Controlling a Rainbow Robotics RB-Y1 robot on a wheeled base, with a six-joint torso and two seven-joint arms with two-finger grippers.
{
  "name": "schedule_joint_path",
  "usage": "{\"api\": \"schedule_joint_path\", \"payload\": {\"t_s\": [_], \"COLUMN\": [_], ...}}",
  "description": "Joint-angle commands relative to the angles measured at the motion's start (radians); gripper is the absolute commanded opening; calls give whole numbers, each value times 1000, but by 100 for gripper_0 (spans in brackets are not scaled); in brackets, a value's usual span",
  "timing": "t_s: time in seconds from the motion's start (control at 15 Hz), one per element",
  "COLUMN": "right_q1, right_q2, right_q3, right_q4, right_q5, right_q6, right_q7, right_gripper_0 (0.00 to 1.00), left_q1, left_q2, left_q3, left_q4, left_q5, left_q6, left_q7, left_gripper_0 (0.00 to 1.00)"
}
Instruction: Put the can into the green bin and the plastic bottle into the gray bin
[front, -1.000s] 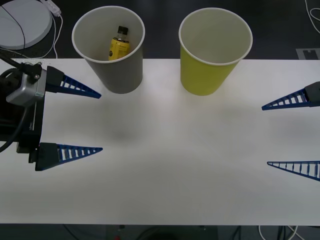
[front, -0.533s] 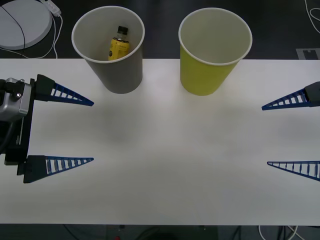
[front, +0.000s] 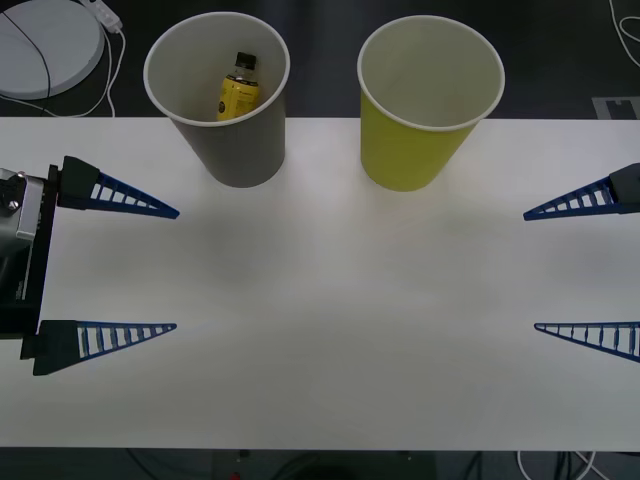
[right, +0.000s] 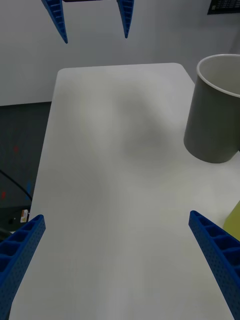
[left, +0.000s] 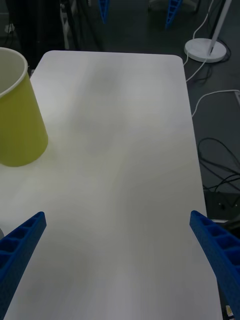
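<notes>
Both of my pincers hang spread and empty over the white table (front: 330, 320). On my left side, my left gripper (front: 176, 269) sits at the table's left edge, its two blue ribbed fingers (front: 120, 195) set wide apart and pointing toward the centre, well clear of both cups. On my right side, my right gripper (front: 530, 270) sits at the opposite edge, fingers equally wide and pointing inward.

At the far edge of the table stand two tall tapered paper cups, side by side and apart from one another. Toward my left is the gray bin (front: 230, 130), a large gray paper cup with a white rim and white inside, upright. Inside it lies the plastic bottle (front: 237, 92), small, glossy and yellow with a black cap, leaning against the inner wall with cap uppermost. Toward my right is the green bin (front: 420, 130), a large yellow-green paper cup with a white rim, upright; its white interior reads bare.

A white round disc with a cable (front: 45, 45) rests on the dark floor beyond the table's far left corner.
</notes>
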Motion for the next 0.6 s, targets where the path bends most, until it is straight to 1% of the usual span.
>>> {"api": "schedule_joint_path", "payload": {"t_s": [0.07,0.6], "right_q1": [0,0], "right_q2": [0,0], "right_q3": [0,0], "right_q4": [0,0], "right_q5": [0,0], "right_q6": [0,0], "right_q7": [0,0], "right_gripper_0": [100,100], "left_q1": [1,3], "left_q2": [2,12], "left_q3": [0,0], "left_q4": [6,6], "left_q5": [16,21], "left_q6": [0,0], "left_q7": [-6,1], "left_gripper_0": [100,100]}}
